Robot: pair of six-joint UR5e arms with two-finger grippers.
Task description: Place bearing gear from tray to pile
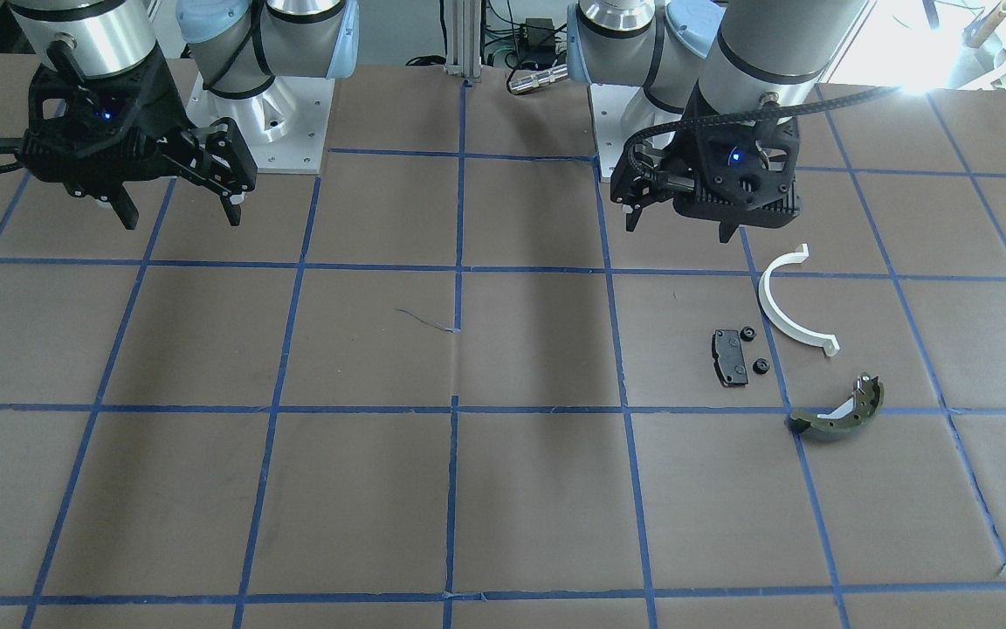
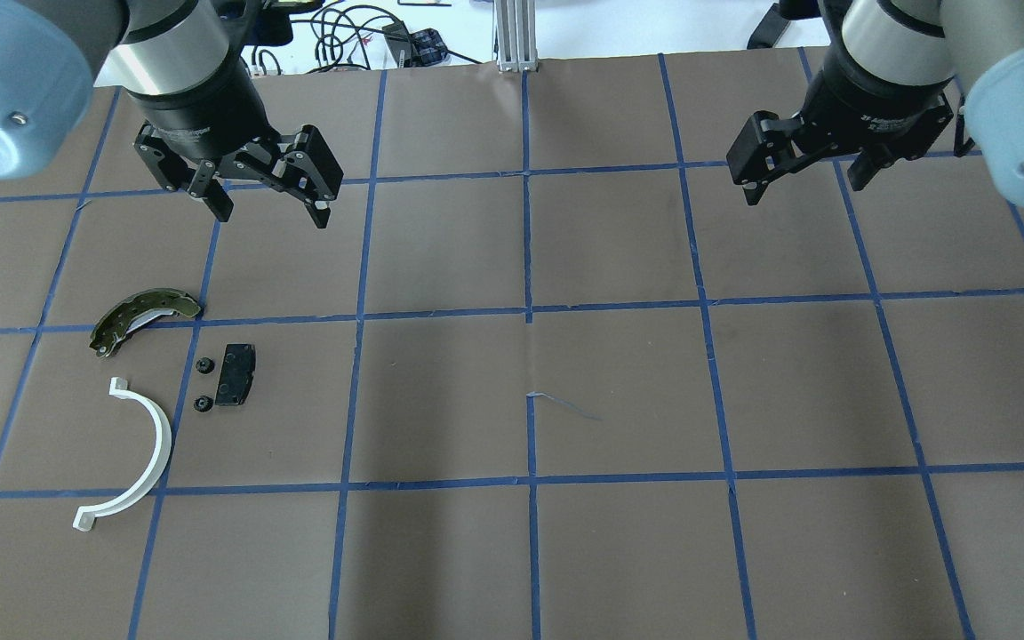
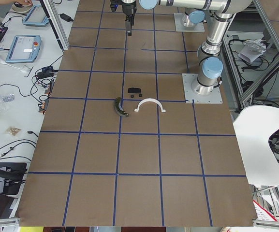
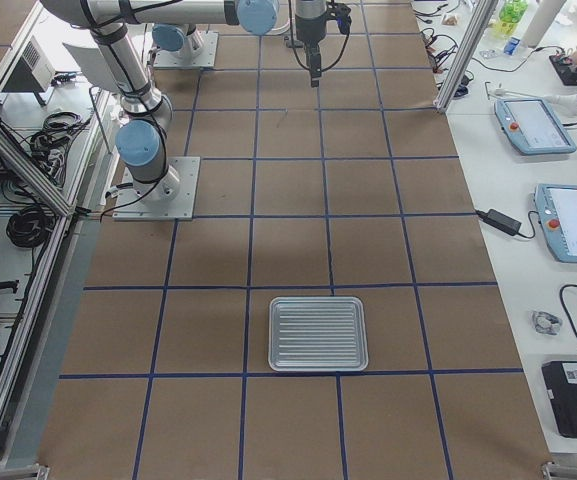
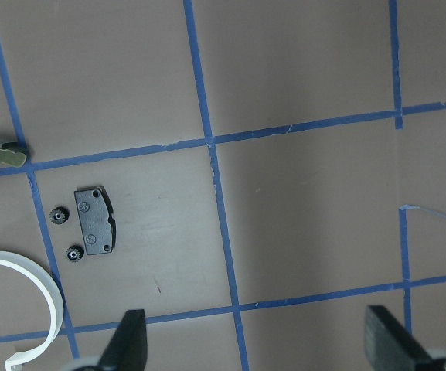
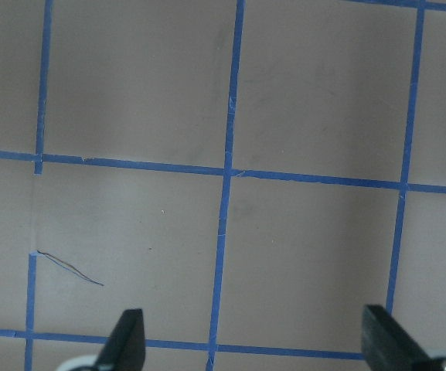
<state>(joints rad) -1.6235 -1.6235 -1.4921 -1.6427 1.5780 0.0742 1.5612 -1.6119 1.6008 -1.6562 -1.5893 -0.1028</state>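
Observation:
The pile lies on the table's left side: a black plate point(image 2: 235, 374), a white half-ring point(image 2: 143, 453) and an olive-green shoe point(image 2: 143, 316). Two small black bearing gears point(image 2: 204, 365) point(image 2: 203, 404) sit just left of the plate, apart from it. They also show in the front view point(image 1: 748, 333) point(image 1: 761, 366) and the left wrist view point(image 5: 59, 216) point(image 5: 73, 253). My left gripper point(image 2: 268, 209) hangs open and empty above the table. My right gripper point(image 2: 801, 187) hangs open and empty over the far right. A ribbed silver tray point(image 4: 318, 333) shows whole only in the exterior right view, with nothing on it.
The table is brown paper with a blue tape grid point(image 2: 528, 311). The arm bases point(image 1: 258, 122) stand at the robot's edge. Operator desks with pendants and cables point(image 4: 558, 215) line the far side.

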